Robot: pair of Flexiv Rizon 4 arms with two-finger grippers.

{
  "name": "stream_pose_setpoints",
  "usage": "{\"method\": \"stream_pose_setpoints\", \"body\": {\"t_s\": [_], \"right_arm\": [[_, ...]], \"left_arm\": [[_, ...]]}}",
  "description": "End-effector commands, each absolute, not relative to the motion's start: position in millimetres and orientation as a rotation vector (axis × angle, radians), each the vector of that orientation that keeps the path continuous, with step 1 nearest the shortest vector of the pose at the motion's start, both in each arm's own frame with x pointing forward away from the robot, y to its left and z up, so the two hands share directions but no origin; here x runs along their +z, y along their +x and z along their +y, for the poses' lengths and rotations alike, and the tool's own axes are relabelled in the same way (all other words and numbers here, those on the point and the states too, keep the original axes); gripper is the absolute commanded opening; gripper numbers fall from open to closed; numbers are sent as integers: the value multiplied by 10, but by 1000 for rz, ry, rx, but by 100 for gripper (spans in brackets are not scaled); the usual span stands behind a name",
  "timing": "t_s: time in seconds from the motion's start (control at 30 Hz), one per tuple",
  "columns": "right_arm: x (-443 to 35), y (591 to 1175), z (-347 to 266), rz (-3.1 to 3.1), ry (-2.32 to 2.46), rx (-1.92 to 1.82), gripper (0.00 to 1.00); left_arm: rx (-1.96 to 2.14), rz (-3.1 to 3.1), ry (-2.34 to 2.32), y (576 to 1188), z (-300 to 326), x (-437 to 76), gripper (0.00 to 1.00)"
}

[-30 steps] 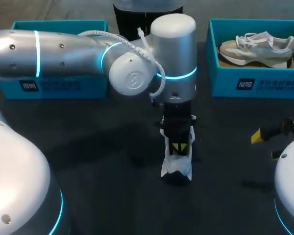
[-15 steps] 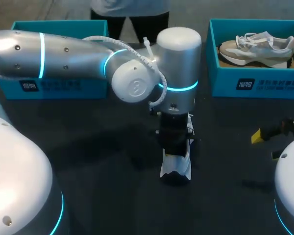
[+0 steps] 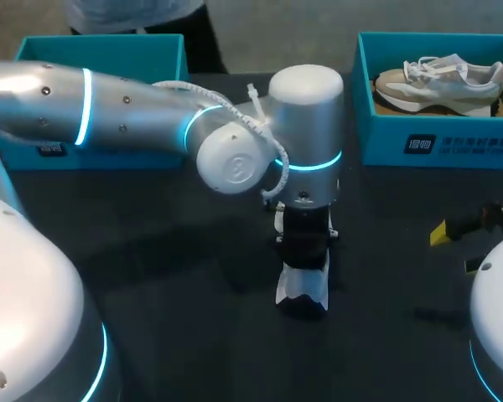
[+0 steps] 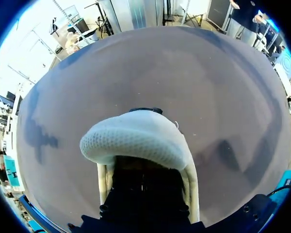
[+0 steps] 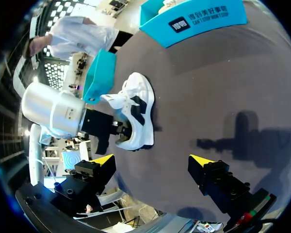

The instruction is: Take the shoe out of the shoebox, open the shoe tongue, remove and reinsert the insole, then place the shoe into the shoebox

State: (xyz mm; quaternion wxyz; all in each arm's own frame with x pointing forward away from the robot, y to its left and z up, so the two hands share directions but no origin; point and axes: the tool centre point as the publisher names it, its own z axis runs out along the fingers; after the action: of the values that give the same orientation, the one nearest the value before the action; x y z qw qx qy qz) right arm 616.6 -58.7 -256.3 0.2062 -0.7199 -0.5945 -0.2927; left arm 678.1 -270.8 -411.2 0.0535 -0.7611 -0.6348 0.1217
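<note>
From the frame's left, the left gripper (image 3: 305,255) sits down inside the shoe (image 3: 302,289) at centre on the table (image 3: 168,318). The shoe's long axis runs up-down the frame. Its jaws are shut. At mid-right, the right gripper (image 3: 455,249) hangs well apart, jaws open and empty.

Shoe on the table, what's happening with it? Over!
Left tool down inside white shoe, mid-table. Right tool open, empty, off to the side. Nothing blocking.
</note>
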Motion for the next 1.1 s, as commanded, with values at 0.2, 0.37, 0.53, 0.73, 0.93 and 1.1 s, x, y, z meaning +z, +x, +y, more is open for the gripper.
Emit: {"method": "stream_pose_setpoints", "body": {"t_s": [0.2, 0.37, 0.53, 0.73, 0.93, 1.1], "right_arm": [[-2560, 6156, -578, -1656, -2010, -813, 100], [-2560, 6156, -578, -1656, -2010, -813, 100], [-2560, 6156, -578, -1656, -2010, -813, 100], [-2560, 6156, -578, -1656, -2010, -813, 100], [-2560, 6156, -578, -1656, -2010, -813, 100], [-2560, 6156, -578, -1656, -2010, -813, 100]], "left_arm": [[433, -1986, -2352, 6906, -2761, -3847, 0], [449, -2003, -2376, 6986, -2794, -3661, 0], [461, -2018, -2401, 7046, -2798, -3455, 0], [458, -2043, -2408, 7108, -2747, -3221, 18], [466, -2078, -2390, 7143, -2690, -3152, 24], [487, -2083, -2387, 7077, -2716, -3226, 29]]}}
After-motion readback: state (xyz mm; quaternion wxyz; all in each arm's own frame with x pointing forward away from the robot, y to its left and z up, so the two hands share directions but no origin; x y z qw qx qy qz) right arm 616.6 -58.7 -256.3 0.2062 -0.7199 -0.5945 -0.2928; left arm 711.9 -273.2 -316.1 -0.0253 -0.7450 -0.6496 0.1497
